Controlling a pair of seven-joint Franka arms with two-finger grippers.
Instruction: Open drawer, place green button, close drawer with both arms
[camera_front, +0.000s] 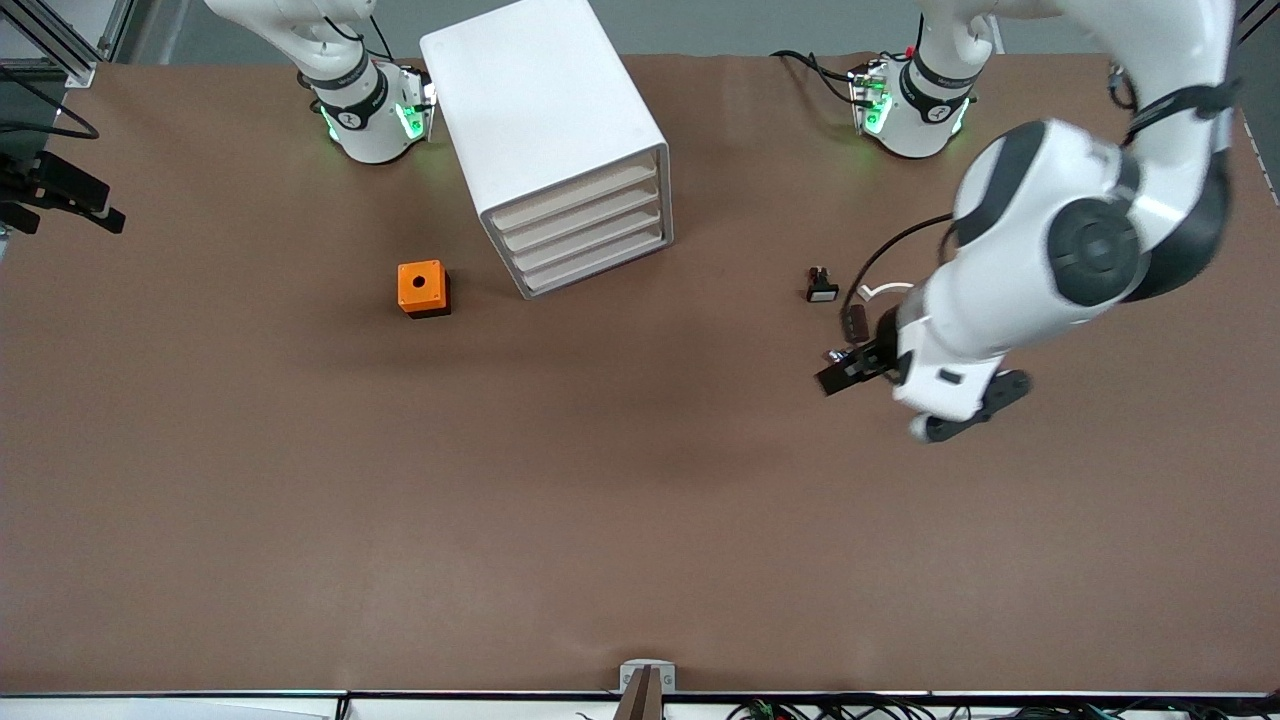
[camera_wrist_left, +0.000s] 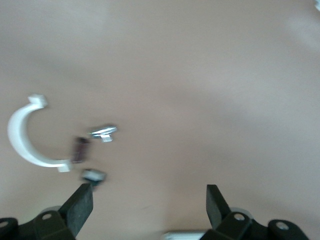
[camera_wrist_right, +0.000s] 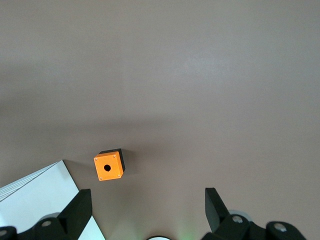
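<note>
The white cabinet (camera_front: 545, 120) stands near the right arm's base, and all of its beige-fronted drawers (camera_front: 590, 232) are pushed in. The button is not to be made out in any view. My left gripper (camera_front: 848, 372) hangs well above the table toward the left arm's end, open, with bare table between its fingers (camera_wrist_left: 80, 202). Just past its fingertips lie a small grey-white part (camera_wrist_left: 93, 175), a silver part (camera_wrist_left: 103, 132) and a brown piece (camera_wrist_left: 80, 149). My right gripper (camera_wrist_right: 146, 205) is at the left edge of the front view; it hangs open high over the table, above the cabinet's corner (camera_wrist_right: 35, 192).
An orange box (camera_front: 422, 288) with a round hole sits beside the cabinet, nearer the camera. A black switch with a white face (camera_front: 822, 287) and a white curved clip (camera_front: 885, 290) lie by the left gripper. Dark gear (camera_front: 60, 195) juts in at the right arm's end.
</note>
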